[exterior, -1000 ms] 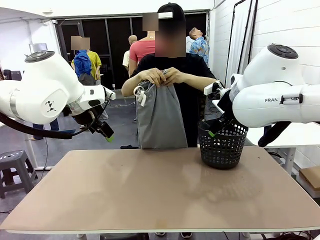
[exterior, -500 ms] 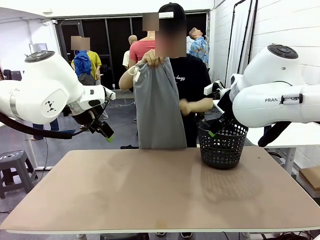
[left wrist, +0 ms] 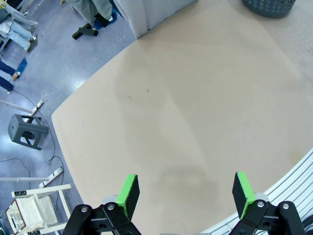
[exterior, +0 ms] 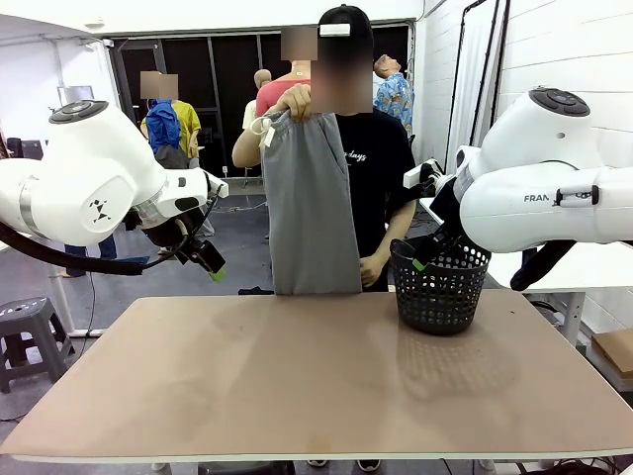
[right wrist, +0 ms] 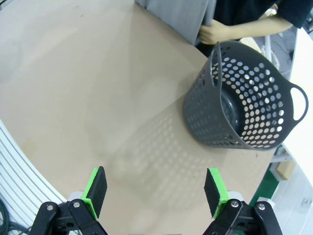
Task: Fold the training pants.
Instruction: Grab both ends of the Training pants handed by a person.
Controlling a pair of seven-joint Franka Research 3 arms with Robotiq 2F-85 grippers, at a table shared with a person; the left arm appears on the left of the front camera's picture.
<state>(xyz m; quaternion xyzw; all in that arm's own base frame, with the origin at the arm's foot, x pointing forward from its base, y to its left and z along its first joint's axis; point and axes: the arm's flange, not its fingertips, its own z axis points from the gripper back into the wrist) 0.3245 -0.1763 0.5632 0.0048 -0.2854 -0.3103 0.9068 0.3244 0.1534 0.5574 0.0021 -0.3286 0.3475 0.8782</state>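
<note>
Training pants (exterior: 312,208) are held hanging, long axis upright, at the table's (exterior: 297,386) far edge, mid-width; left gripper (left wrist: 185,193) and right gripper (right wrist: 156,188) are spread wide, empty, neither judged nearer.

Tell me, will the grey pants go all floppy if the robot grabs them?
Probably floppy: the training pants hang limp from the person's hand. Likely light too, since one raised hand holds them up. They should drape, not roll.

training pants (exterior: 312,203): 1 pair | basket (exterior: 441,287): 1 | counter (exterior: 297,386): 1 | stool (exterior: 25,325): 1 | person (exterior: 381,163) at the counter: 1 | robot arms: 2, left arm (exterior: 89,188) and right arm (exterior: 554,198) | left fingers (left wrist: 128,195): 2 | right fingers (right wrist: 96,191): 2
</note>
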